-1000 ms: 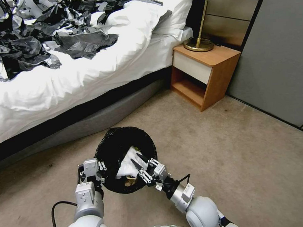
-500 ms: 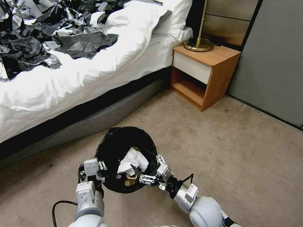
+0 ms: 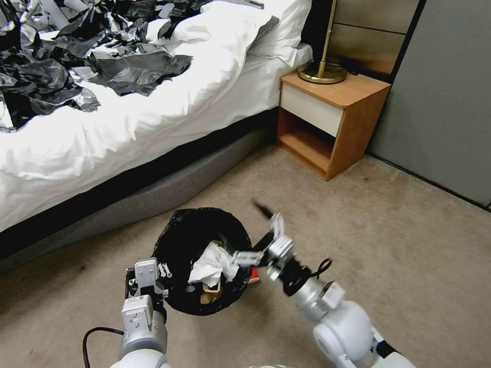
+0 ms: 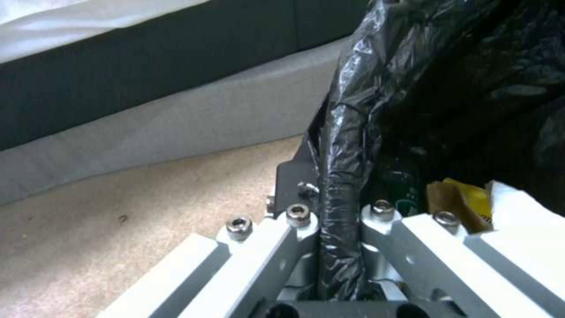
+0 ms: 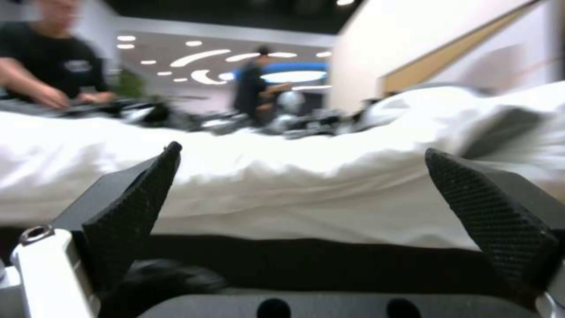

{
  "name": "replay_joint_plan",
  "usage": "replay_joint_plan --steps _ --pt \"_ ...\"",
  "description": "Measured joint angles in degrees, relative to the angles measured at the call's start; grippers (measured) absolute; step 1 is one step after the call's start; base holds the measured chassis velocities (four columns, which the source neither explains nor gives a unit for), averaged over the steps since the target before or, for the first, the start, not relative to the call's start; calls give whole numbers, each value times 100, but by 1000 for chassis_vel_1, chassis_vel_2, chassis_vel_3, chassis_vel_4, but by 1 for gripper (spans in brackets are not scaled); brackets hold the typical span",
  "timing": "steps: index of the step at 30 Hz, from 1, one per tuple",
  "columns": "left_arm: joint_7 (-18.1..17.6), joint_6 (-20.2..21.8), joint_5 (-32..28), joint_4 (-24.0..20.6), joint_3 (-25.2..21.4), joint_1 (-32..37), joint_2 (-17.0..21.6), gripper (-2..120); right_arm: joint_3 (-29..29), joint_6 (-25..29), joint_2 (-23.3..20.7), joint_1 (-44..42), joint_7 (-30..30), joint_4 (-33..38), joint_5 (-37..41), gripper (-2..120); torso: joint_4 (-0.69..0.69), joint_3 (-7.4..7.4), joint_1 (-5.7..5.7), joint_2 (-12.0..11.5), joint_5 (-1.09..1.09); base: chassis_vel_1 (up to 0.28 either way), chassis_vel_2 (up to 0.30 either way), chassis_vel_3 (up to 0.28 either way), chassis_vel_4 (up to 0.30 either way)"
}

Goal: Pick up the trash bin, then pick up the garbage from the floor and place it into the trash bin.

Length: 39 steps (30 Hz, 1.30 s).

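The trash bin (image 3: 189, 240), lined with a crinkly black bag, is held just above the carpet in front of me. My left gripper (image 3: 147, 274) is shut on its near-left rim; the left wrist view shows the fingers (image 4: 276, 247) pinching the bag's folded rim (image 4: 340, 194). Garbage lies inside: a crumpled white tissue (image 3: 210, 263), brown paper (image 3: 209, 293), a green-labelled bottle (image 4: 403, 194) and a yellow wrapper (image 4: 462, 198). My right gripper (image 3: 252, 233) hovers open by the bin's right rim, holding nothing, its black pads (image 5: 132, 212) spread wide toward the bed.
A bed (image 3: 93, 141) with white bedding and loose black bags (image 3: 48, 73) runs along the left and back. A wooden nightstand (image 3: 334, 116) with a brass lamp (image 3: 322, 68) stands at the back right. Open carpet (image 3: 408, 242) lies to the right. A small red piece (image 3: 253, 275) shows beside the bin.
My right gripper has lifted out of the bin and swung right, fingers spreading wider. The white tissue it reached in with stays in the bin. The left gripper holds still.
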Motion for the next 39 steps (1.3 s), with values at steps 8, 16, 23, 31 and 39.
replay_joint_plan --steps 8,16,23,31,39 --pt "-13 -8 -121 -3 -133 37 67 0 703 153 124 -554 509 59 -83 100 -1 0 0 0 0 0 0 0 0" --pt "-32 -6 -162 -19 -106 21 52 0 817 128 135 -661 521 -84 275 100 -1 0 0 0 0 0 0 0 0" --pt "-30 -5 -159 -64 -116 34 54 0 762 -22 156 -623 655 -130 297 100 0 0 0 0 0 0 0 0 0" --pt "-28 0 -159 -67 -106 5 49 0 714 -191 149 -644 727 -133 431 100 0 0 0 0 0 34 39 40 32" --pt "-27 1 -161 -69 -108 5 51 0 716 -243 119 -609 693 -169 410 100 0 0 0 0 -1 86 103 86 76"
